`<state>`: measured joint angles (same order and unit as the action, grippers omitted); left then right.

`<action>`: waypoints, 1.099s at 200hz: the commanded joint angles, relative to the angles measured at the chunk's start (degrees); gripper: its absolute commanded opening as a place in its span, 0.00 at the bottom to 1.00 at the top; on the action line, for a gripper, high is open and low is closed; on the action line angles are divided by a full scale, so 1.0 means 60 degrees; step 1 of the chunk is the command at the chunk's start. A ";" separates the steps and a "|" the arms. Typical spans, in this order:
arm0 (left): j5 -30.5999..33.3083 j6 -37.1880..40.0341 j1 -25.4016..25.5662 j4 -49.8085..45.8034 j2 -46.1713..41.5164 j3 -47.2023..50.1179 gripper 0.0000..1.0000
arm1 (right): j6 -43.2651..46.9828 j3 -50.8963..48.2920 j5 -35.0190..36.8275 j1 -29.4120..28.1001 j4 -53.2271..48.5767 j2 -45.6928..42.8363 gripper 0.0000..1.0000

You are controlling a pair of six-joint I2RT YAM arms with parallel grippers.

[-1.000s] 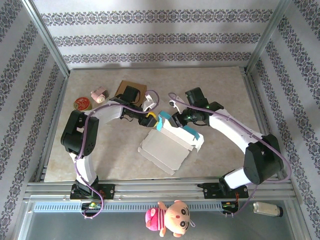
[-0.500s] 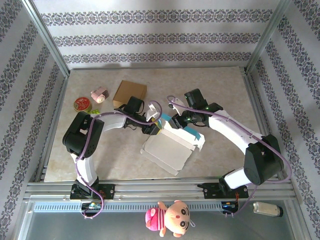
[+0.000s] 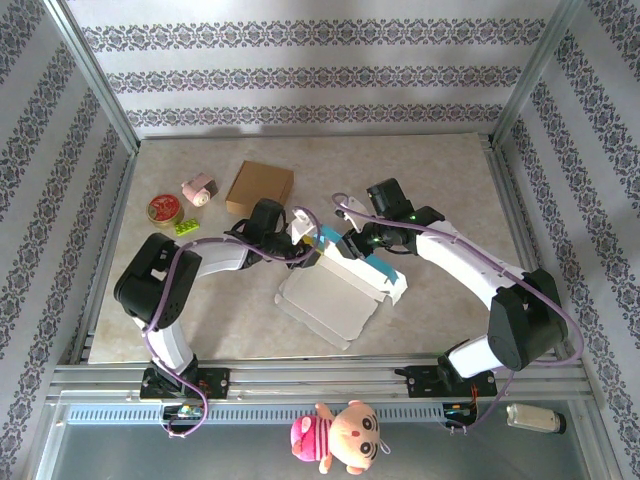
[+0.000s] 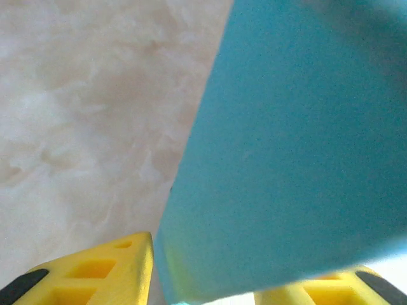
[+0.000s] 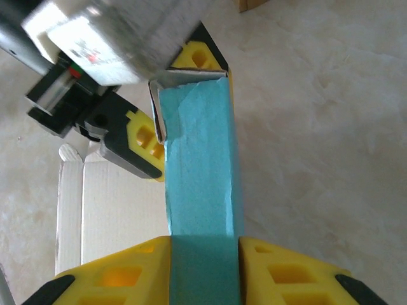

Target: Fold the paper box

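Box flap (image 5: 200, 165) (teal), right gripper (image 5: 205, 248) pinching

The paper box's (image 3: 330, 300) raised teal flap (image 3: 328, 239) is pinched by the right gripper (image 3: 347, 245) and met by the left gripper (image 3: 310, 248).
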<state>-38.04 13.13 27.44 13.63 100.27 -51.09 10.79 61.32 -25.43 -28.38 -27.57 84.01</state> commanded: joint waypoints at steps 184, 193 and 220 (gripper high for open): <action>0.3616 -0.1035 0.1138 0.1887 0.0510 -0.0320 0.23 | -0.0803 -0.0186 -0.0669 -0.0129 0.0406 -0.0218 0.36; 0.3705 -0.1088 0.1139 0.1860 0.0525 -0.0360 0.18 | -0.0837 -0.0186 -0.0680 -0.0146 0.0419 -0.0221 0.36; 0.4328 -0.1180 0.1223 0.1741 0.0544 -0.0377 0.03 | -0.1054 -0.0229 -0.0683 -0.0148 0.0518 -0.0305 0.38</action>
<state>-17.21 7.53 34.15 21.74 102.61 -51.96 6.46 61.25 -27.05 -28.40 -25.61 83.92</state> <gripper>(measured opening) 0.087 0.370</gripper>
